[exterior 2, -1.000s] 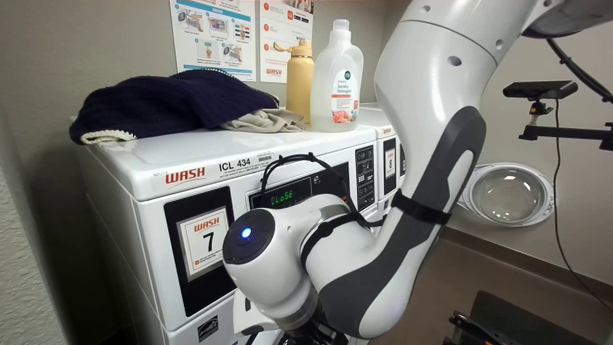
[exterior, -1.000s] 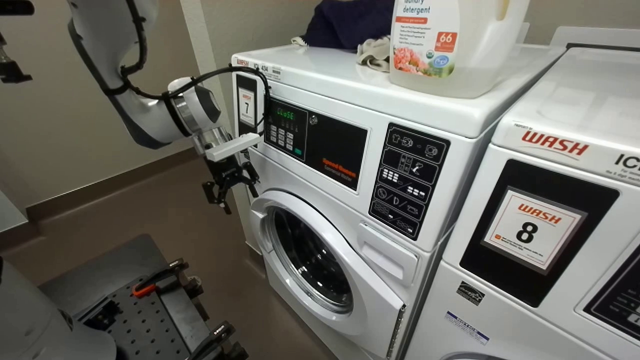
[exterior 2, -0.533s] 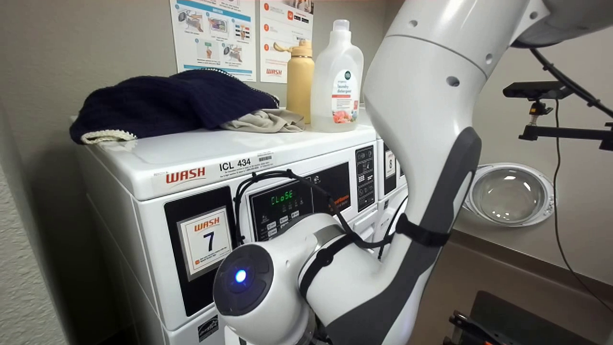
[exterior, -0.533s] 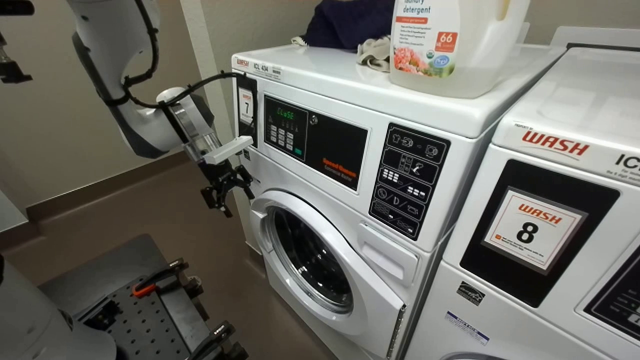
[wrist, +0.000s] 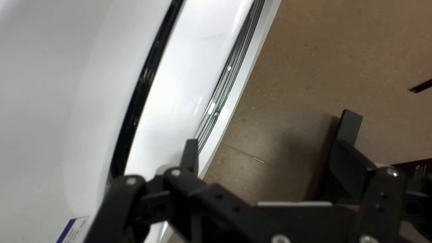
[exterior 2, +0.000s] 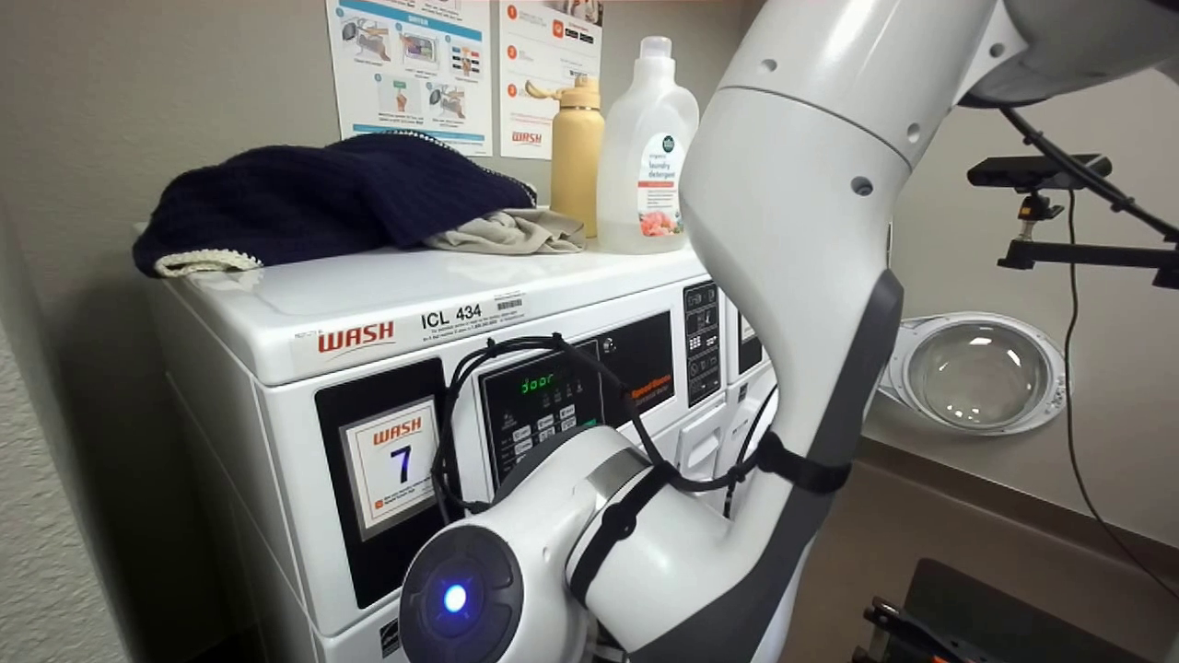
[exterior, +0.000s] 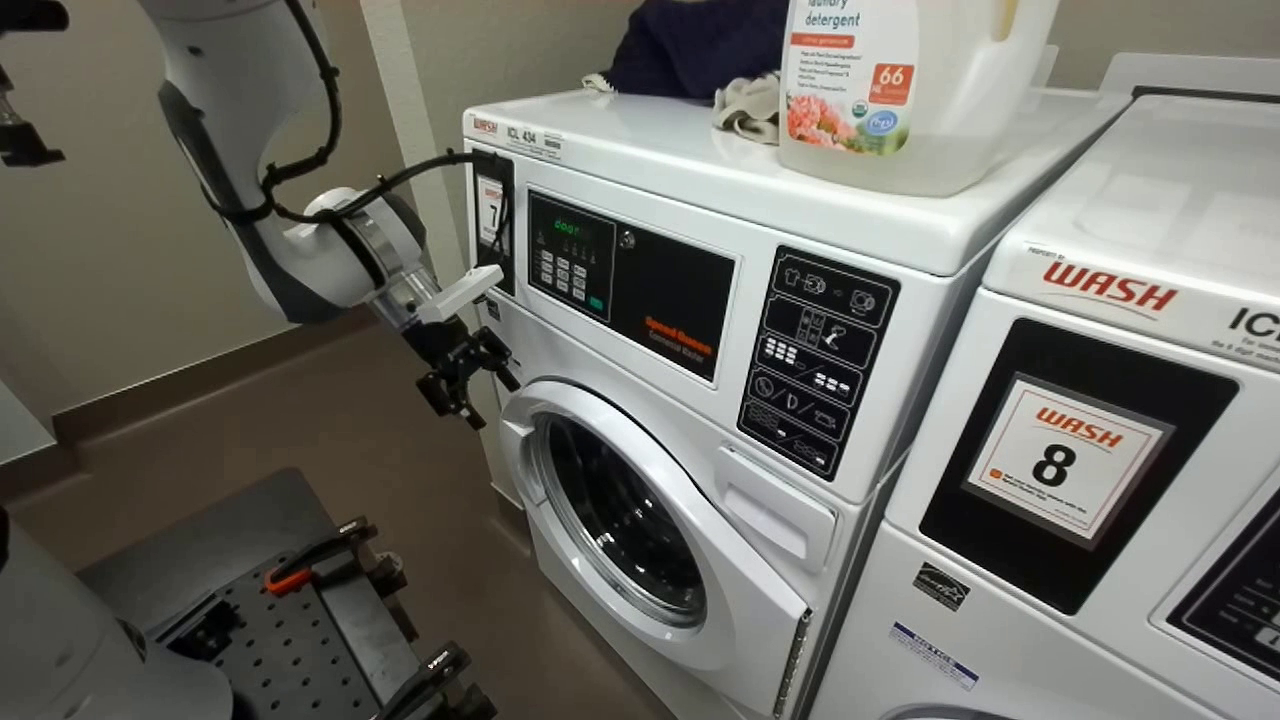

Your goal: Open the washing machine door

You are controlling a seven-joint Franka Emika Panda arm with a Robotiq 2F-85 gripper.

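The washing machine [exterior: 690, 395] is white with a dark control panel and a number 7 label; it also shows in an exterior view [exterior 2: 553, 287]. Its round door [exterior: 620, 510] has a white rim and glass window, with a dark gap along its upper edge. In the wrist view the door rim [wrist: 182, 74] runs diagonally beside a dark gap. My gripper [exterior: 495, 403] is open and empty at the door's upper left edge. In the wrist view the gripper [wrist: 272, 130] has its left finger over the rim; I cannot tell if it touches. The arm hides the door in an exterior view.
A detergent jug [exterior: 900, 90], a dark blue cloth [exterior: 700, 50] and a yellow bottle [exterior 2: 577, 157] stand on top. Washer 8 [exterior: 1130, 270] adjoins. A black perforated plate [exterior: 300, 640] is at lower left. Another round glass door [exterior 2: 976, 373] shows behind the arm.
The arm has moved lower, with the gripper first backing away slightly from the machine, then returning toward the door edge. It stays open. The display changed from "CLoSE" to "door". The door has not moved.
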